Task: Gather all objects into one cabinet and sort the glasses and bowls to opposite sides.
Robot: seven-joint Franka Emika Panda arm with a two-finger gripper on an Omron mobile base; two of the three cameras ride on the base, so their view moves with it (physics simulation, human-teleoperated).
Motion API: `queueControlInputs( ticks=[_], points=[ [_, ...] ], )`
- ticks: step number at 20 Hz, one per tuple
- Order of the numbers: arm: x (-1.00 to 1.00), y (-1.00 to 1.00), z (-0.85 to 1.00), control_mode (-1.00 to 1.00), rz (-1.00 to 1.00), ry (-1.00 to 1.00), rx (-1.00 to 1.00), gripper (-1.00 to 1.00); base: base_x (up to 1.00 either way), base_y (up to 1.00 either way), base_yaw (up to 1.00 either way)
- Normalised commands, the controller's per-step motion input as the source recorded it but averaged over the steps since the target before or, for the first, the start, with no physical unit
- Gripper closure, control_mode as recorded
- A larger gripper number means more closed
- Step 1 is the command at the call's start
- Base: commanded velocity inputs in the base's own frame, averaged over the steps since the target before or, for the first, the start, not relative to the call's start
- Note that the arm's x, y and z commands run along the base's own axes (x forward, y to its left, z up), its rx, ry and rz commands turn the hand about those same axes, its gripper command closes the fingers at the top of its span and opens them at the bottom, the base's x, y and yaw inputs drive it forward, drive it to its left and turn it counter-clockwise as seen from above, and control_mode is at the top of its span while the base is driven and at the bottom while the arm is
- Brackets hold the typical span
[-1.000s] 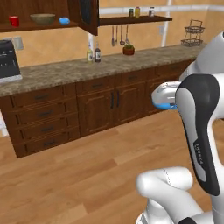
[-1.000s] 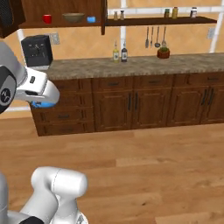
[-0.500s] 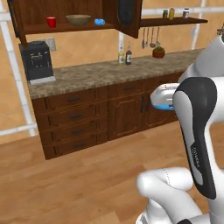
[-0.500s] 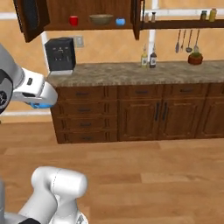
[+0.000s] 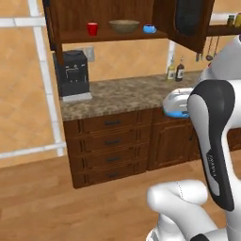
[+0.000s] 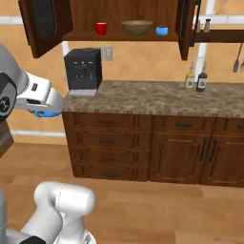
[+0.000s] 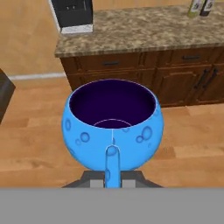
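Note:
My gripper is shut on the handle of a bright blue mug with a dark inside, held upright over the wooden floor in front of the counter. The same held mug peeks out under the white hand in both base views. The dark brown wall cabinet stands open above the counter. On its shelf sit a red cup at the left, a wooden bowl in the middle and a second blue mug at the right.
A black coffee machine stands on the granite counter below the cabinet. Two bottles stand further right. The open cabinet doors jut out on both sides. Drawers fill the base unit.
The whole picture has shifted: the camera moved left along the counter and the open cabinet now sits nearer the middle. The gripper has kept its hold on the blue mug.

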Motion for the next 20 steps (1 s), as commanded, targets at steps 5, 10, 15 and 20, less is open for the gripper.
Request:
queueControlInputs(
  ticks=[5,10,15,20],
  points=[
    [0.00,0.00,0.00,1.00,0.00,0.00,0.00,1.00,1.00,-0.12,0.28],
    [0.00,0.00,0.00,1.00,0.00,0.00,0.00,1.00,0.98,-0.49,0.27],
    [0.00,0.00,0.00,1.00,0.00,0.00,0.00,1.00,0.91,-0.42,0.20],
    [0.00,0.00,0.00,1.00,0.00,0.00,0.00,1.00,0.99,-0.02,0.08]
  ],
)
